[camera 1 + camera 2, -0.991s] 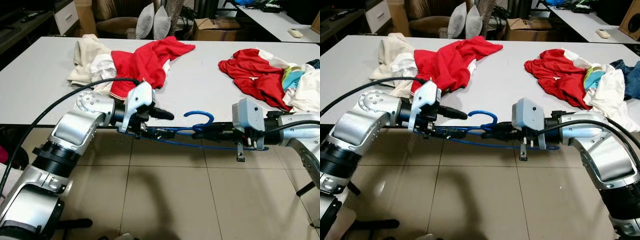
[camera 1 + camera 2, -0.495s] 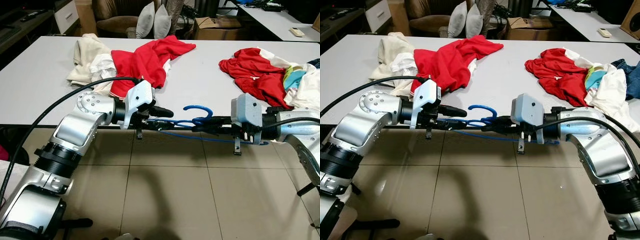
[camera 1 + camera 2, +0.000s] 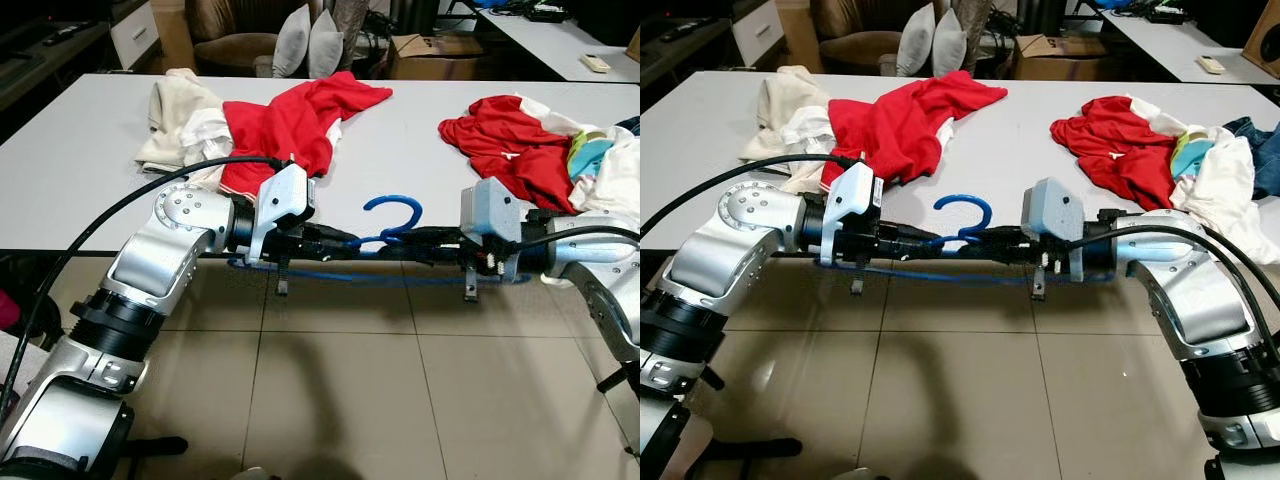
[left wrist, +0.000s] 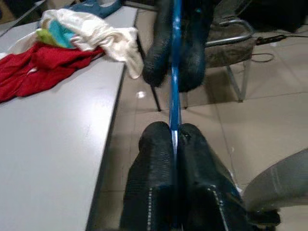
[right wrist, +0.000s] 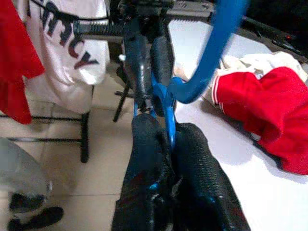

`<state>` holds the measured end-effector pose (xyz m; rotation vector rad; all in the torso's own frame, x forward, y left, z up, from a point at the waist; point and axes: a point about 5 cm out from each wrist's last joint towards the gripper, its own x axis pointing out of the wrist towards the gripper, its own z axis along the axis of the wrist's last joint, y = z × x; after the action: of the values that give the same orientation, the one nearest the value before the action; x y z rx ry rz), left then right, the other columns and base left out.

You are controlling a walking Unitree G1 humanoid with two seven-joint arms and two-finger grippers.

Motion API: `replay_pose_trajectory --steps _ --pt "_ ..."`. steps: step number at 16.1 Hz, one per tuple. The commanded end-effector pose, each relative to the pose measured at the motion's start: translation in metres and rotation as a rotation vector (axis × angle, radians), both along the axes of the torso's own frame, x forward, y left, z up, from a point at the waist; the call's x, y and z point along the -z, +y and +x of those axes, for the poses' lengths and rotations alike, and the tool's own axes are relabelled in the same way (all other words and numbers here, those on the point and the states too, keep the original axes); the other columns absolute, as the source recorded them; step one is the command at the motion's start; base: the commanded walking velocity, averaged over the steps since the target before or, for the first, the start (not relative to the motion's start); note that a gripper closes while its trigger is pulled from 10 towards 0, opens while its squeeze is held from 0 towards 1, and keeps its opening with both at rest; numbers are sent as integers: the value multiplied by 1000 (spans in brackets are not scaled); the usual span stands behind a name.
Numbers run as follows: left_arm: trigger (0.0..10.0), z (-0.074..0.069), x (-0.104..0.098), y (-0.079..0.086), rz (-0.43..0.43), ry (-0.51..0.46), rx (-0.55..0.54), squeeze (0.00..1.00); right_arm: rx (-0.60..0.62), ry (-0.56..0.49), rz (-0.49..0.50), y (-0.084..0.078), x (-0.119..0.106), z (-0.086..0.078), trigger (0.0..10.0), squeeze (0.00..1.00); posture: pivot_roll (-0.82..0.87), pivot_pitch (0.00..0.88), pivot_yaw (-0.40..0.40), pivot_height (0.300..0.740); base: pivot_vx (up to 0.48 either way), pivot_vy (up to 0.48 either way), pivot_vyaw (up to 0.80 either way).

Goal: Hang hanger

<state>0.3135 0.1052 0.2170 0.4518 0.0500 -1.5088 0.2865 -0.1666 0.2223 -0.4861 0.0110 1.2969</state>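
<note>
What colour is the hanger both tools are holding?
Blue. The hanger shows best in the right eye view.

The two eye views look forward and down from the robot's head, over both arms to the table (image 3: 90,160) and the tiled floor (image 3: 340,400) before it. They share nearly the whole scene, the right eye set slightly to the side, so things sit a little further left in its picture. The left wrist view looks close along the left gripper (image 4: 173,137) toward the right gripper (image 4: 174,72), with the table edge beside it. The right wrist view looks back the opposite way along the right gripper (image 5: 166,132) at the left gripper (image 5: 150,62). Both wrist views share the hanger (image 3: 965,215) between them.
</note>
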Motion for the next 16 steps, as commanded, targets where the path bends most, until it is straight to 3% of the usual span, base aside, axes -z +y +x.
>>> replay_pose_trajectory --steps 1,8,9,16 --pt "0 -3 -2 -1 -1 3 28 0 10 -18 24 -6 -13 2 10000 1000 -149 0 56 740 0 0 0" --pt "0 -4 -5 4 78 -25 39 0 5 -60 -68 -23 -24 -1 10000 1000 -146 0 46 740 0 0 0" --pt "0 -1 -4 5 100 -34 13 0 18 -109 -98 -23 -30 1 10000 0 -148 0 45 740 0 0 0" --pt "0 4 -8 0 105 -57 -32 0 -37 -60 -134 -9 -18 -3 10000 0 -142 0 49 740 0 0 0"
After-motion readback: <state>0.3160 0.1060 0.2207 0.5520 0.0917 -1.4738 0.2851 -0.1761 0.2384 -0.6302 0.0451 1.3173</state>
